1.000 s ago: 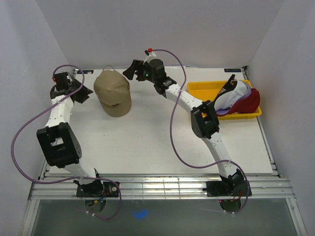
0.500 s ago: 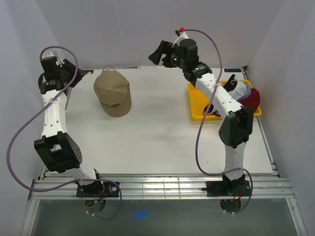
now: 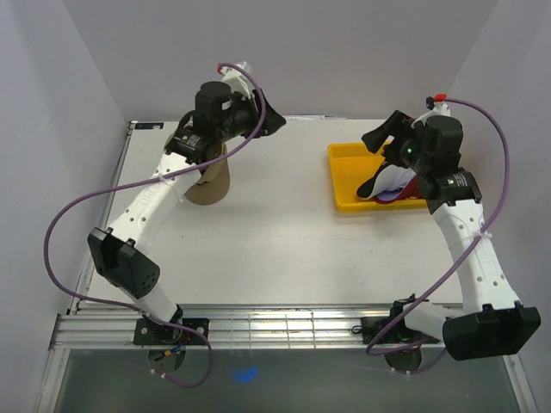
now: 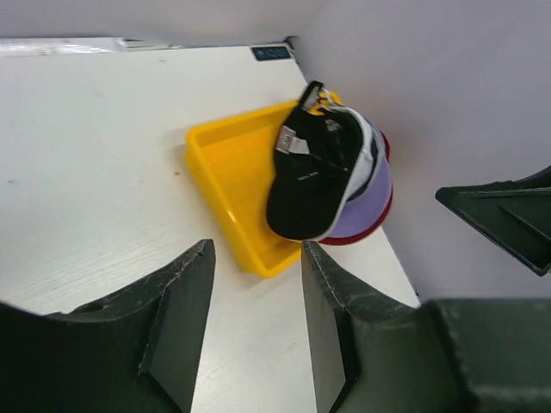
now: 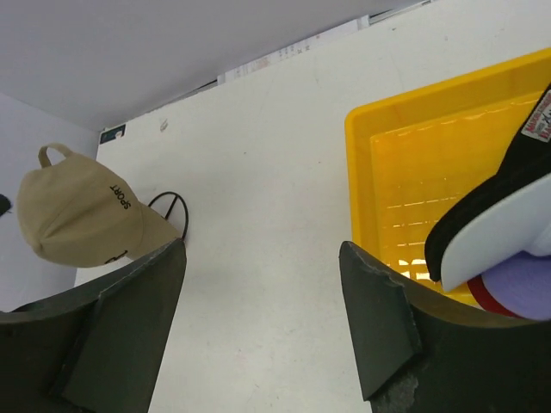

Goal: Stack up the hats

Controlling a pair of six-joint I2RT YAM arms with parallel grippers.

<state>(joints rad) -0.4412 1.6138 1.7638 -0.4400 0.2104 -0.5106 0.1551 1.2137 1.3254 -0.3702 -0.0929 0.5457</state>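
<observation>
Just now the left tool point(image 4: 256, 258), spread and empty, has swung past the tan cap point(image 5: 77, 215) at far left to the back middle of the table, the right tool point(image 5: 261, 258), also spread, back to the stack point(image 4: 331, 181) in the right tray point(image 4: 224, 163); tan cap next, likely.

1 yellow plastic tray point(image 3: 346, 177) sits on the far right part of the white table point(image 3: 275, 245), close to the right wall point(image 3: 516, 103). Its floor shows a moulded grid in the right wrist view. A small dark label point(image 4: 271, 53) lies flat at the table's far edge, just beyond the tray. Metal rails point(image 3: 284, 325) run along the near edge. Below them is 1 blue spot point(image 3: 246, 374), possibly tape or a reflection.
</observation>
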